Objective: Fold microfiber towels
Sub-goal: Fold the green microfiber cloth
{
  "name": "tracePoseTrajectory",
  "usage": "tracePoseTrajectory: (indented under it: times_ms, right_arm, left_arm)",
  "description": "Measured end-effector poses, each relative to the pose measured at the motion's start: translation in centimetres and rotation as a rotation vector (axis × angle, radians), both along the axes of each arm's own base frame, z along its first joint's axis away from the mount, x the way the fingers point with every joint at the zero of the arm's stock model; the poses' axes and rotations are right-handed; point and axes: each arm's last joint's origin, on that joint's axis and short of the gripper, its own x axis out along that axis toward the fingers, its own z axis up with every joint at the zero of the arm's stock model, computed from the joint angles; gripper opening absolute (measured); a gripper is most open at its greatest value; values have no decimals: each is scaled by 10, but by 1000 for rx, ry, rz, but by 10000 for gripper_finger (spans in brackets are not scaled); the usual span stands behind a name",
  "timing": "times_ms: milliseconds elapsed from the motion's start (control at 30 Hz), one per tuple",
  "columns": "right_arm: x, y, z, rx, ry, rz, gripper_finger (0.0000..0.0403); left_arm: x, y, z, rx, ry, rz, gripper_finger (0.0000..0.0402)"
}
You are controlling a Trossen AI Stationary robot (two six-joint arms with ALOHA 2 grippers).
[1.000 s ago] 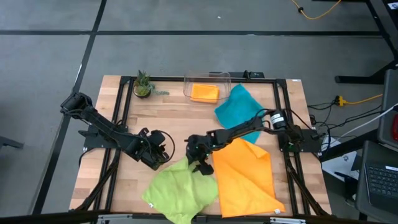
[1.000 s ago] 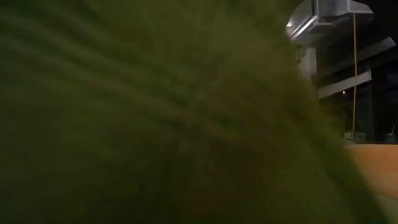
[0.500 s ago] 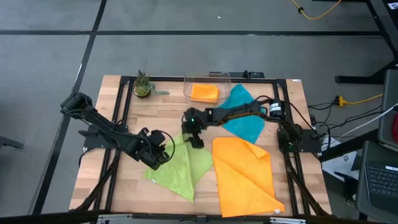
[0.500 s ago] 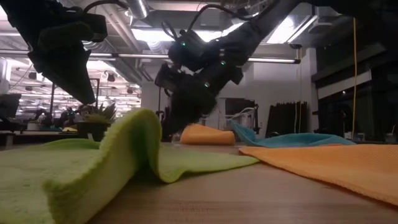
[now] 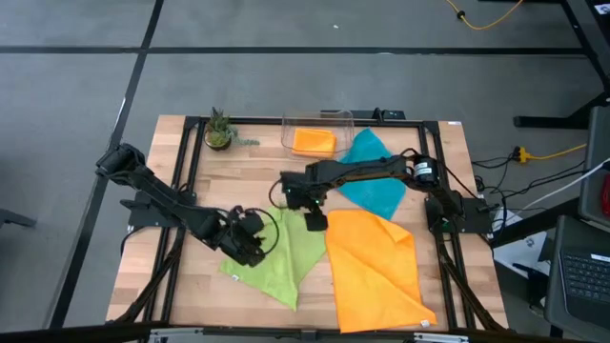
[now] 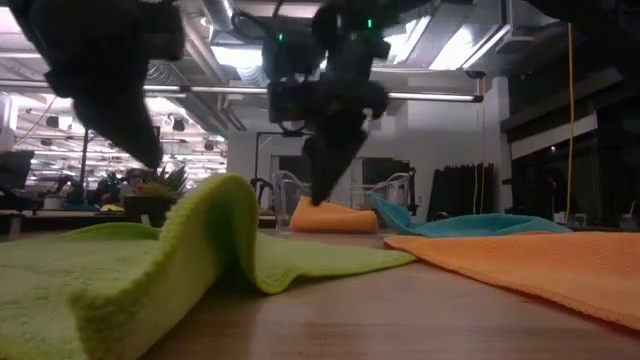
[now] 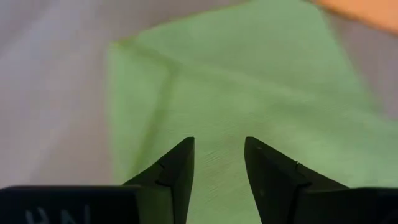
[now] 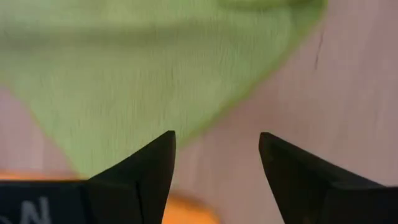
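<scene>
You're in robotics lab, open-plan industrial hall: wooden table (image 5: 257,157) in black metal frame (image 5: 181,162) on bare grey concrete floor (image 5: 286,67), yellow cable (image 5: 491,17) trailing across it. Low view shows exposed ceiling ducts (image 6: 225,15), strip lights (image 6: 225,90), rows of desks behind. Laptop (image 5: 581,272) just off table's right edge

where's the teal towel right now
In the high view the teal towel lies spread at the table's far right, just right of the clear bin, beyond the big orange towel, with the right arm stretched across it.
</scene>
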Motion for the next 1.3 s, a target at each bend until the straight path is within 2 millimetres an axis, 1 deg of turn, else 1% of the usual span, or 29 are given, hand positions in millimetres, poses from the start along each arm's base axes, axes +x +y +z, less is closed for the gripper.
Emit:
tracePoseTrajectory:
  times_ms: [67,133,233,300,400,500,633,733,800,867,933,1000,1167,1233,1300]
  right_arm:
    - [-5,10,2,-25,60,8,234]
    - [-7,17,2,-24,81,26,234]
    - [-8,27,1,-29,88,45,234]
    - [-12,34,-1,-30,123,37,234]
    - [-20,46,-1,-29,204,9,234]
    - [-25,56,-1,-33,247,28,234]
    - [-28,70,-1,-40,250,79,234]
    - [-30,80,-1,-43,254,103,234]
    - [-31,85,-1,-45,256,121,234]
    - [-32,90,-1,-47,257,135,234]
    - [-33,93,-1,-50,264,139,234]
    - [-35,94,-1,-52,273,138,234]
    - [-35,94,-1,-52,273,141,234]
    - [-34,93,-1,-52,272,141,234]
    - [-34,91,-1,-50,272,137,234]
  left_arm:
    - [10,0,-6,-52,-4,-19,135]
    - [19,3,-16,-67,25,-29,135]
    - [24,9,-34,-22,107,-29,135]
    - [27,16,-41,27,132,-7,135]
    - [33,29,-45,100,121,64,135]
    - [36,45,-46,114,142,123,135]
    - [32,61,-49,137,224,178,135]
    - [25,73,-50,174,314,231,135]
    - [18,81,-50,228,358,302,135]
    - [14,88,-48,240,388,346,135]
    - [15,88,-45,214,365,348,135]
    - [17,84,-40,179,322,316,135]
    - [24,65,-23,115,192,135,135]
    - [25,61,-21,61,187,65,135]
    - [26,59,-25,18,209,42,135]
